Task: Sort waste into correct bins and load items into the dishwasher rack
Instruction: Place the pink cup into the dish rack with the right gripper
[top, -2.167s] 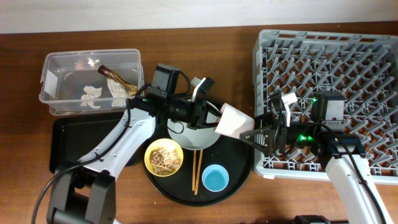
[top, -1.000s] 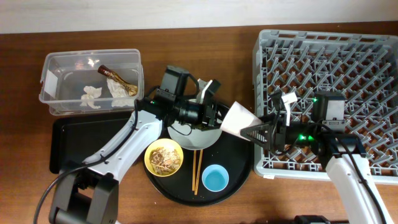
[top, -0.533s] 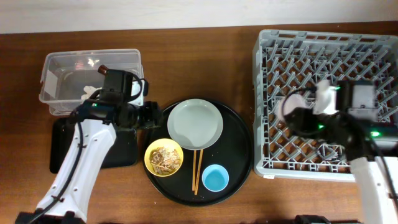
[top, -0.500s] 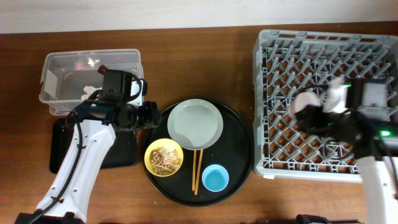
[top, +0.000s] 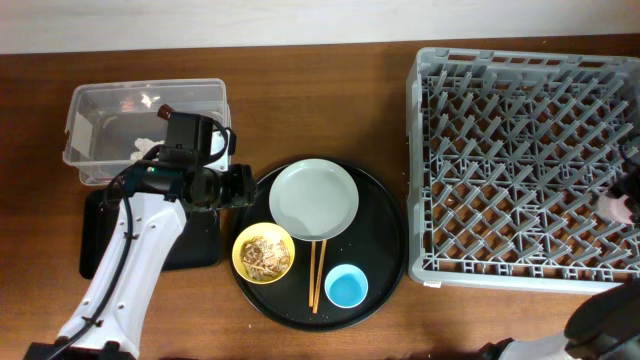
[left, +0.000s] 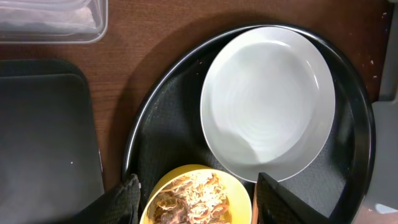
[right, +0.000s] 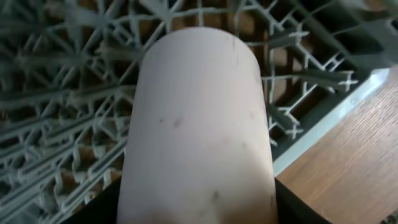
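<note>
At the near edge of the table the light blue cup (top: 346, 287), the yellow bowl (top: 263, 253) and the wooden chopsticks (top: 317, 273) sit together on the round black tray (top: 385, 270). The bowl holds tan food scraps (left: 186, 199), so it probably needs emptying before it can be loaded. The far ends of the chopsticks reach the near rim of the grey-green plate (top: 313, 199), which lies bare just beyond them. The change is in the arms. Two seconds ago the pink cup (right: 199, 124) hung between both grippers at the round tray's right side. Now the left gripper (top: 240, 186) has drawn back towards the left edge. It is partly open and empty, between the shallow black tray (top: 105, 240) and the round one, looking down on bowl and plate. The right gripper (right: 199, 208) has carried the cup across the dishwasher rack (top: 500, 130) to the table's right edge, so only a pink sliver shows from overhead. In its wrist view the cup fills the frame, clamped between the fingers, over the pegs by the rack's rim with bare wood beyond. I judge the cup to be handed over but not yet seated, with four items waiting. The upright pegs are what it must settle between, and this near the rim it could tip outward. At the far left corner the clear tub (top: 100, 125) holds a white tissue (top: 148, 150), partly hidden by the left arm.
</note>
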